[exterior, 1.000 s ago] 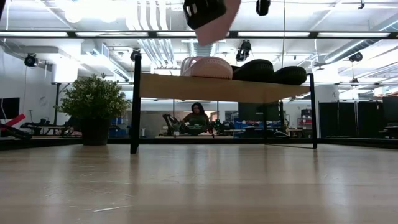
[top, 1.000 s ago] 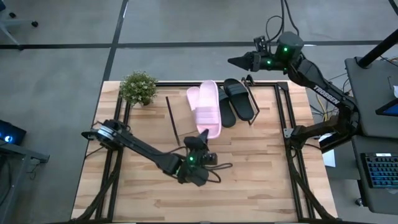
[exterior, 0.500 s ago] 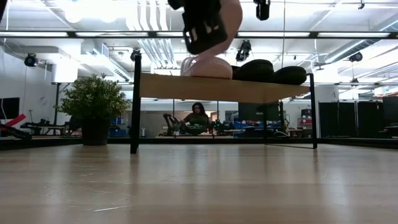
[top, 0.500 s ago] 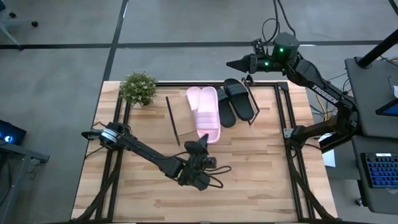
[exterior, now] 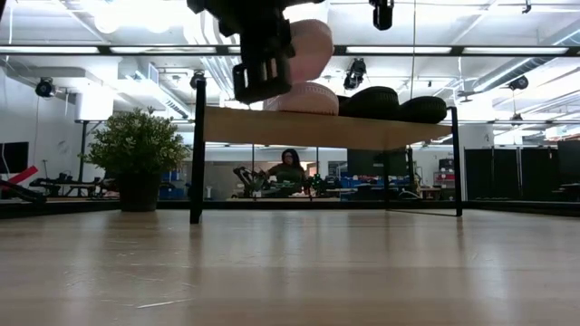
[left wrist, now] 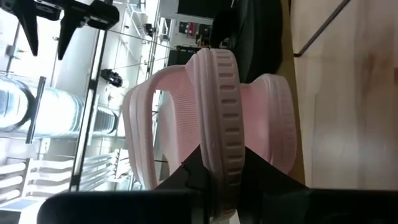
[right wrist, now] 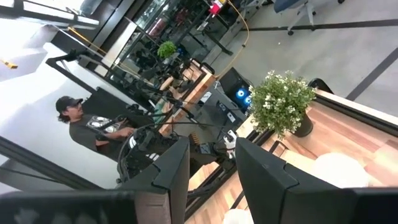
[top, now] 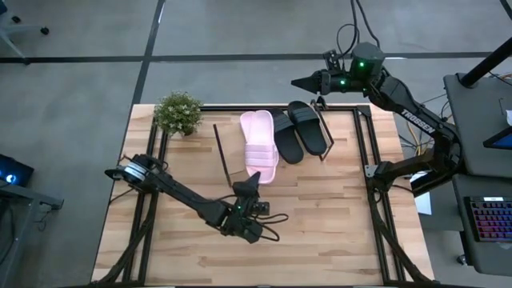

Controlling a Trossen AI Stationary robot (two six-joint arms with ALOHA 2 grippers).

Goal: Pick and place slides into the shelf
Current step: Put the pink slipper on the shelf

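On the table (top: 336, 216), near the far edge: the shelf (top: 228, 148), in the middle. On the shelf, toward its right end, two slides (top: 300, 132) side by side; just left of them, one slide (top: 258, 132) lying flat. Above that one, another slide (top: 264, 164), clamped by the left gripper (top: 250, 186). At the far left corner, a plant (top: 178, 113). Beyond the far right corner, off the table, the right gripper (top: 302, 82).

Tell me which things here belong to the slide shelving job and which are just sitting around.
Part of the job:
- pink slide gripped by the left gripper
- second pink slide on the shelf
- black pair of slides on the shelf

Just sitting around:
- potted plant
- right gripper, off beyond the shelf, holding nothing
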